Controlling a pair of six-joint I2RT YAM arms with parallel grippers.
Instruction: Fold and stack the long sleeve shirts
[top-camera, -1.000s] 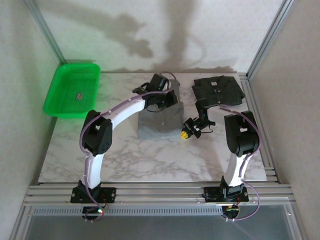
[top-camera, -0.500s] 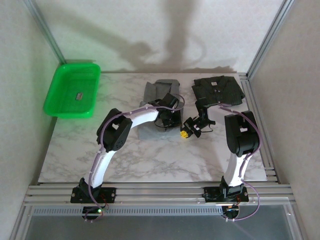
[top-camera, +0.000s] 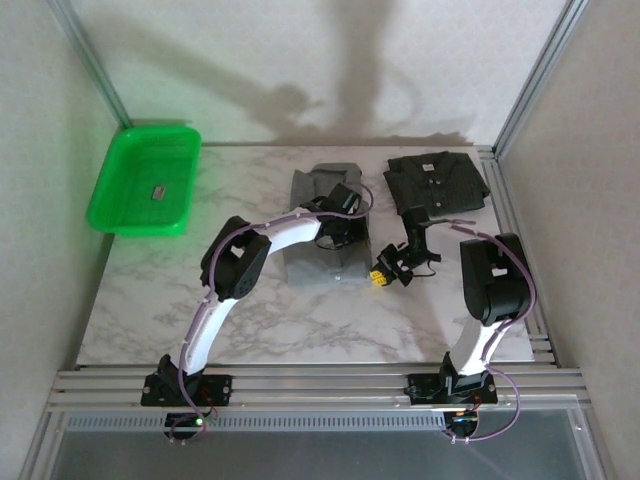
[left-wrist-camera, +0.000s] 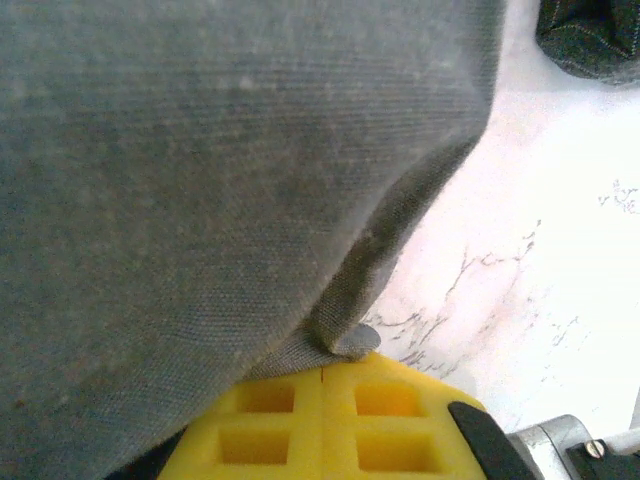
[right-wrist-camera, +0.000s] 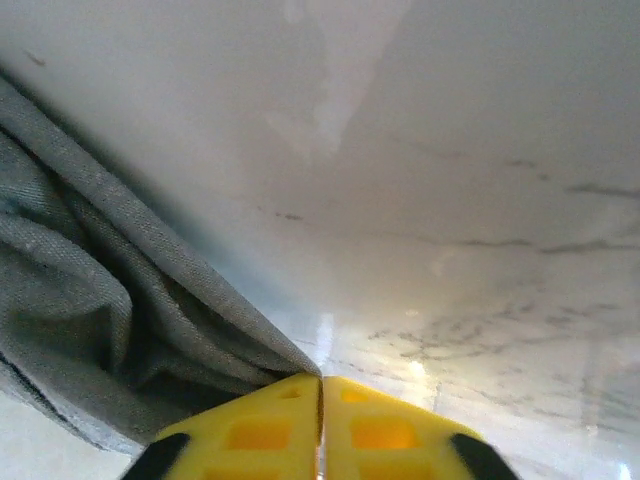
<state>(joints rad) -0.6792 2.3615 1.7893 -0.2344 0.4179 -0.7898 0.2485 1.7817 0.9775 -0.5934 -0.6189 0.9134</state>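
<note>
Pale walls (top-camera: 300, 60) on three sides, and a white marble-look table (top-camera: 300, 320) inside them. A green tray (top-camera: 105, 195) sits at the table's far left corner, partly hanging over the left edge.

So the grey shirt (top-camera: 315, 190) is lying in the middle of the table, a bit toward the far edge, roughly folded into an upright rectangle. The charcoal shirt (top-camera: 437, 180) is folded up neatly with its collar showing, over at the far right corner. It's just beside the grey one but not touching it.

The left arm curls in from the near left, and the left gripper (top-camera: 342, 228) is right on top of the grey shirt. On the left wrist cam the left gripper (left-wrist-camera: 322, 385) has its yellow fingers squeezed fully together. A fold of the grey shirt (left-wrist-camera: 200, 180) runs down into the seam, so it's got cloth pinched. You can just catch the charcoal shirt (left-wrist-camera: 595, 40) in the top corner there.

The right gripper (top-camera: 383, 272) sits low at the grey shirt's near right corner. Up close, the right gripper (right-wrist-camera: 320, 395) has only a hairline between the fingers. The edge of the grey shirt (right-wrist-camera: 90, 310) tapers right into that line, so it looks like it's nipping the corner.
</note>
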